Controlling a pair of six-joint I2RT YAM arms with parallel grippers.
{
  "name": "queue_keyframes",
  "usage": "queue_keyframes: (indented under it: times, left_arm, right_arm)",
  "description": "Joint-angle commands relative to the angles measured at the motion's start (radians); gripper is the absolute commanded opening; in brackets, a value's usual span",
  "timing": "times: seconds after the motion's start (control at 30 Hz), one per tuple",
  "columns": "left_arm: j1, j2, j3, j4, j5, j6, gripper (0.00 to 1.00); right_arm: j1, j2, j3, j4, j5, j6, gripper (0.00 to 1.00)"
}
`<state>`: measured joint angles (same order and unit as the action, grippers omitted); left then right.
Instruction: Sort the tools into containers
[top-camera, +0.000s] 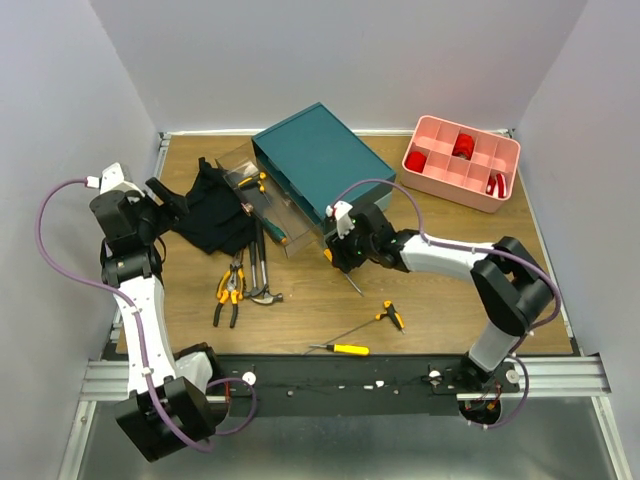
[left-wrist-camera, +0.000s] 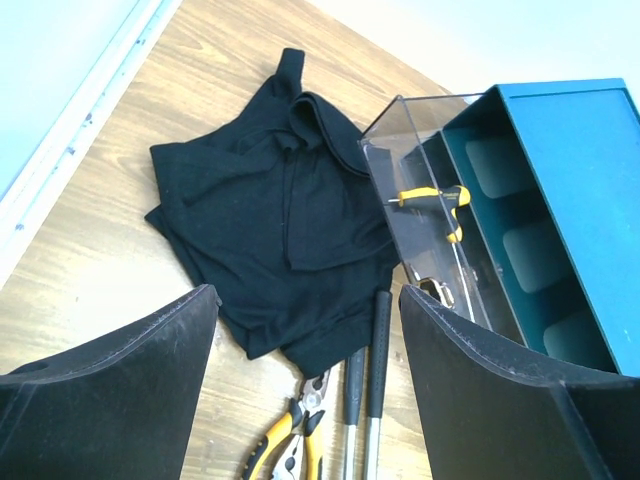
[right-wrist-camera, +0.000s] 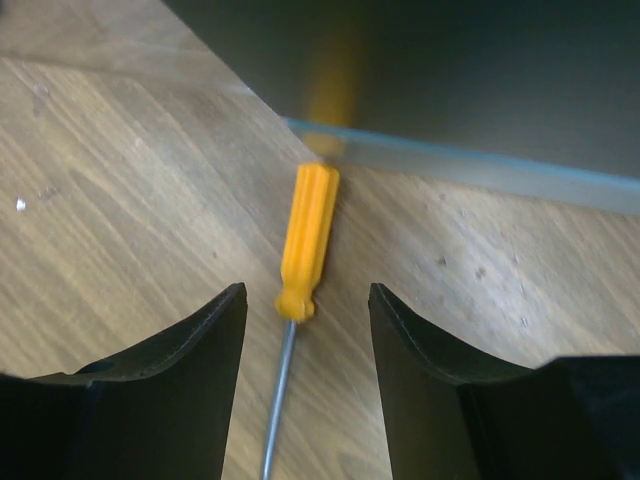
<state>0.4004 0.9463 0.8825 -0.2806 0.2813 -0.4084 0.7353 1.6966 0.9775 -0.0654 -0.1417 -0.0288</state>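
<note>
Tools lie mostly on the wood in front of the teal box (top-camera: 320, 160). An orange-handled screwdriver (right-wrist-camera: 308, 240) lies flat, its handle end up against the box's lower edge and its shaft running away from the box. The right gripper (right-wrist-camera: 306, 300) hovers over it with its fingers about half open either side of the handle's shaft end; gaps show on both sides and it grips nothing. The left gripper (left-wrist-camera: 308, 295) sits left of the box over the black cloth (left-wrist-camera: 270, 220), fingers wide apart and empty. A clear drawer (left-wrist-camera: 380, 125) is pulled out of the box. Inside lies a yellow-and-black T-handle screwdriver (left-wrist-camera: 432, 196), with a metal item beside it too unclear to name. The cloth is crumpled just beside that drawer. Two hammers (top-camera: 258, 262) lie side by side near the drawer's front, with pliers (top-camera: 230, 288) just left of them. Farther from the box, toward the arm bases, are a yellow screwdriver (top-camera: 345, 349) and a small T-handle driver (top-camera: 390, 316). A pink divided tray (top-camera: 445, 190) stands right of the box with red pieces in some compartments.
</note>
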Motion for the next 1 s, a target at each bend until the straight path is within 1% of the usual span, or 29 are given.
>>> queue_keyframes:
  times: [0.0,0.07,0.1,0.13,0.17,0.23,0.33,0.37,0.47,0.53,0.6,0.63,0.67,0.7,0.77,0.87,0.9,0.93,0.97]
  left_arm:
    - [0.017,-0.026,-0.010,-0.020,-0.001,0.014,0.83]
    - [0.020,-0.027,-0.008,-0.026,0.001,0.017,0.83]
    - [0.021,-0.027,-0.010,-0.028,0.001,0.017,0.83]
    - [0.023,-0.030,-0.010,-0.029,0.001,0.017,0.83]
    - [0.025,-0.032,-0.011,-0.029,0.002,0.017,0.83]
    - [0.029,-0.038,-0.014,-0.031,0.004,0.014,0.83]
    - [0.035,-0.047,-0.020,-0.029,0.002,0.013,0.83]
    - [0.037,-0.047,-0.023,-0.028,0.004,0.011,0.83]
    - [0.038,-0.052,-0.033,-0.017,0.009,0.000,0.83]
    - [0.038,-0.050,-0.040,0.003,0.013,-0.009,0.83]
    - [0.038,-0.047,-0.050,0.023,0.012,-0.012,0.83]
    - [0.038,-0.049,-0.053,0.029,0.010,-0.015,0.83]
    - [0.038,-0.044,-0.054,0.035,0.009,-0.020,0.83]
    - [0.038,-0.046,-0.057,0.041,0.009,-0.023,0.83]
    - [0.040,-0.041,-0.056,0.041,0.018,-0.027,0.83]
    - [0.040,-0.041,-0.047,0.034,0.021,-0.030,0.83]
    - [0.038,-0.043,-0.045,0.029,0.018,-0.027,0.83]
    - [0.038,-0.047,-0.043,0.026,0.016,-0.027,0.83]
    - [0.040,-0.050,-0.043,0.023,0.015,-0.024,0.83]
  right_arm:
    - [0.039,0.049,-0.039,0.210,0.047,-0.025,0.59]
    - [0.047,0.084,-0.034,0.220,0.054,-0.022,0.58]
    - [0.050,0.096,-0.028,0.222,0.056,-0.017,0.56]
    - [0.052,0.106,-0.025,0.220,0.054,-0.016,0.52]
    - [0.058,0.116,-0.022,0.217,0.054,-0.014,0.47]
    - [0.064,0.127,-0.029,0.214,0.060,-0.019,0.42]
    - [0.079,0.123,-0.052,0.197,0.074,-0.029,0.31]
    - [0.087,0.117,-0.060,0.182,0.079,-0.029,0.25]
    - [0.096,0.062,-0.108,0.139,0.079,-0.049,0.14]
    - [0.098,0.000,-0.141,0.134,0.090,-0.072,0.13]
    - [0.098,-0.035,-0.197,0.150,0.094,-0.098,0.19]
    - [0.098,-0.050,-0.212,0.159,0.097,-0.103,0.26]
    - [0.098,-0.067,-0.218,0.167,0.087,-0.114,0.39]
    - [0.099,-0.069,-0.218,0.161,0.056,-0.124,0.42]
    - [0.105,-0.064,-0.208,0.135,0.060,-0.126,0.47]
    - [0.108,-0.048,-0.191,0.110,0.022,-0.131,0.45]
    - [0.108,-0.032,-0.186,0.108,0.016,-0.131,0.43]
    - [0.110,-0.023,-0.183,0.110,0.014,-0.131,0.39]
    - [0.110,-0.018,-0.183,0.116,0.014,-0.134,0.29]
